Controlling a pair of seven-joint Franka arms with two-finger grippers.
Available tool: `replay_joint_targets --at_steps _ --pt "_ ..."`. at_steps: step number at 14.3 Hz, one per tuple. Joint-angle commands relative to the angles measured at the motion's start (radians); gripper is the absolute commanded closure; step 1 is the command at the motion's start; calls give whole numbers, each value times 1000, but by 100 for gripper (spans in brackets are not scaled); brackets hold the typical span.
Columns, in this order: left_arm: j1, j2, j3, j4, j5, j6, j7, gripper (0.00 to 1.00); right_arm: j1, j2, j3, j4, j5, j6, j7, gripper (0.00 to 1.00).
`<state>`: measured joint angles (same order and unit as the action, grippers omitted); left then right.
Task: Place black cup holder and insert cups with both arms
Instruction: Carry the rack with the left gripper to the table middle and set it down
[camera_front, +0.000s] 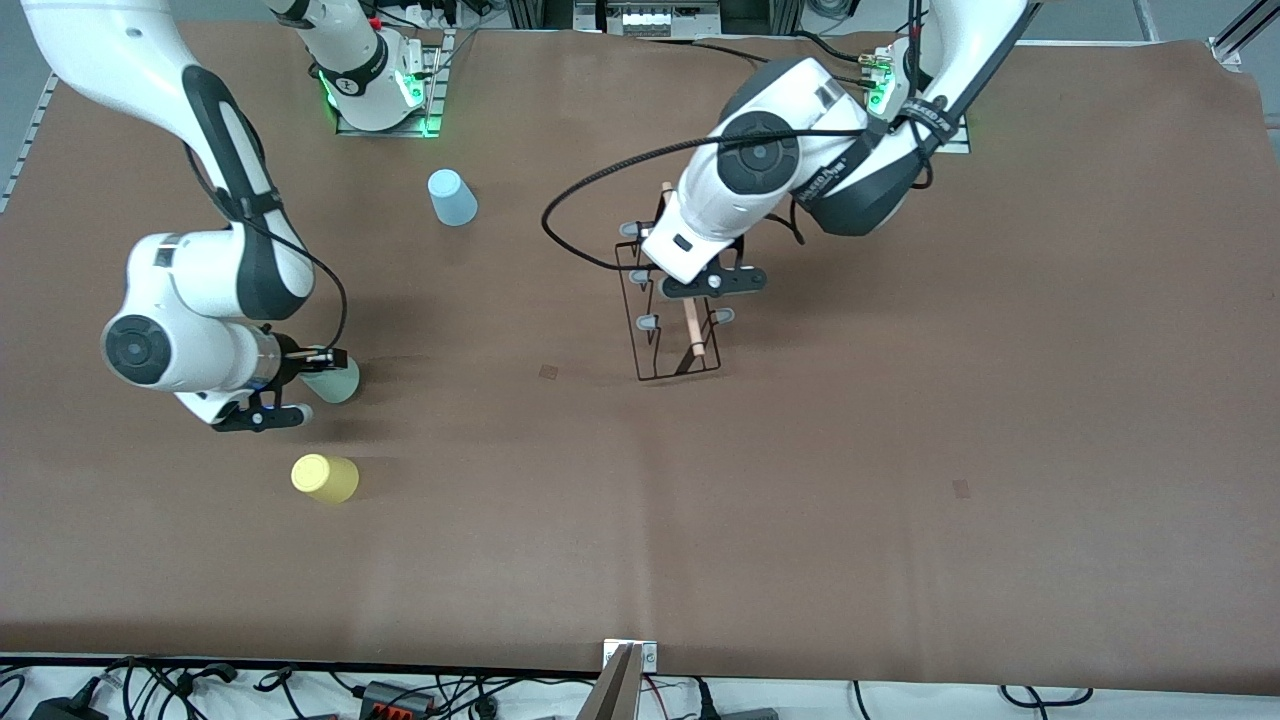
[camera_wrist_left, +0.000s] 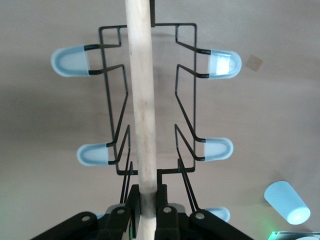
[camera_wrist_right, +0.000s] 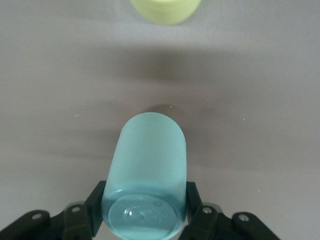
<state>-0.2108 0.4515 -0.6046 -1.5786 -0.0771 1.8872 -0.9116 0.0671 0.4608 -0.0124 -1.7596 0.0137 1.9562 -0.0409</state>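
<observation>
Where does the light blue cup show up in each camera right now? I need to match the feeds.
Front view: the light blue cup stands on the table near the right arm's base, farther from the camera than the black cup holder.
Left wrist view: in the lower corner, lying past the holder's pegs.
Right wrist view: not in it.
Shared landmark: the holder's wooden rod handle.

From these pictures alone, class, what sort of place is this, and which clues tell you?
Probably a robotics lab: a brown-covered table, loose cables and power adapters along its edge, and test props, a black cup holder and plastic cups.
</observation>
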Motion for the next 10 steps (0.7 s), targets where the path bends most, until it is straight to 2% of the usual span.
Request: replay_joint_targets --at_steps 1,4,10 --pt "-51 26 0 40 34 16 -41 99 16 -7 3 138 -8 -152 1 73" --pt "-85 59 -1 40 89 81 -88 99 16 -7 3 173 -4 -184 -2 73" --pt "-147 165 0 40 195 203 -116 99 16 -5 3 172 -3 -184 -4 73"
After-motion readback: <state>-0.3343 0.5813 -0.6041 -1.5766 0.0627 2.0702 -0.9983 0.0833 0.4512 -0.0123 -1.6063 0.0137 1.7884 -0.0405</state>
